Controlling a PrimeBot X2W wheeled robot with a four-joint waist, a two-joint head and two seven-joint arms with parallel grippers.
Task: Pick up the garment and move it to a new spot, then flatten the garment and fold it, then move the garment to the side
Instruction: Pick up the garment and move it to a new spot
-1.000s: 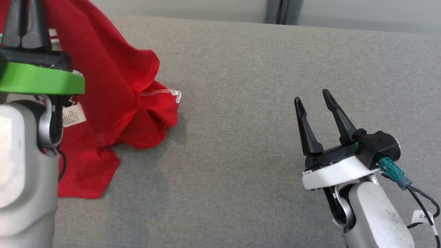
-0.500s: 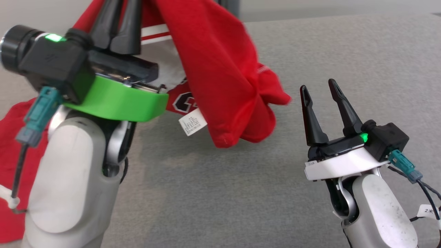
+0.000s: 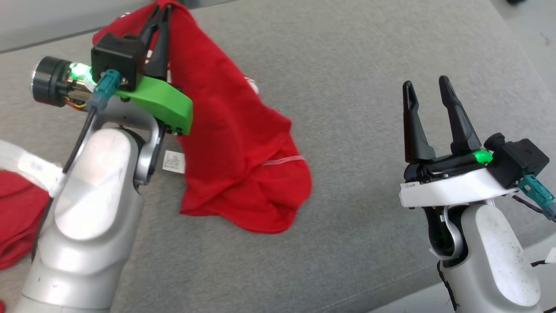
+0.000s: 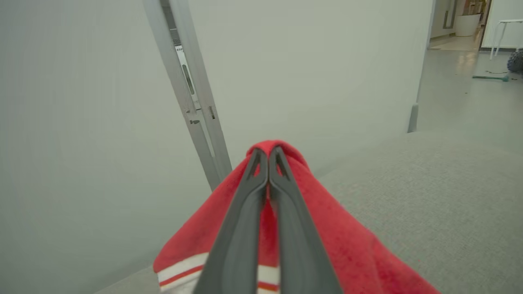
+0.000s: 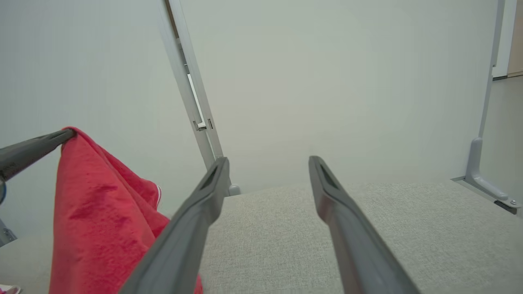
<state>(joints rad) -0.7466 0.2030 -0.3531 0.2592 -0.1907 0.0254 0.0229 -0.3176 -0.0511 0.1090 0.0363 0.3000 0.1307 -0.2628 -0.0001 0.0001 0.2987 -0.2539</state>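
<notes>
A red garment (image 3: 234,148) with white trim hangs from my left gripper (image 3: 160,11), which is shut on a fold of it at the upper left of the head view. Its lower end rests bunched on the grey surface (image 3: 356,87). In the left wrist view the closed fingers (image 4: 253,212) pinch the garment (image 4: 351,257) at its peak. A white label (image 3: 173,161) dangles under the green wrist mount. My right gripper (image 3: 428,89) stands open at the right, apart from the cloth. The right wrist view has its spread fingers (image 5: 204,204) beside the hanging garment (image 5: 94,212).
More red cloth (image 3: 17,217) lies at the left edge behind my left forearm. A pale wall with a grey metal post (image 5: 192,94) rises behind the grey surface. The surface's edge runs along the right (image 3: 521,56), with floor beyond.
The camera has turned, shifting the whole picture. My left gripper has carried the hanging garment rightward over the surface, and its lower end now rests on the fabric. The right gripper stays open.
</notes>
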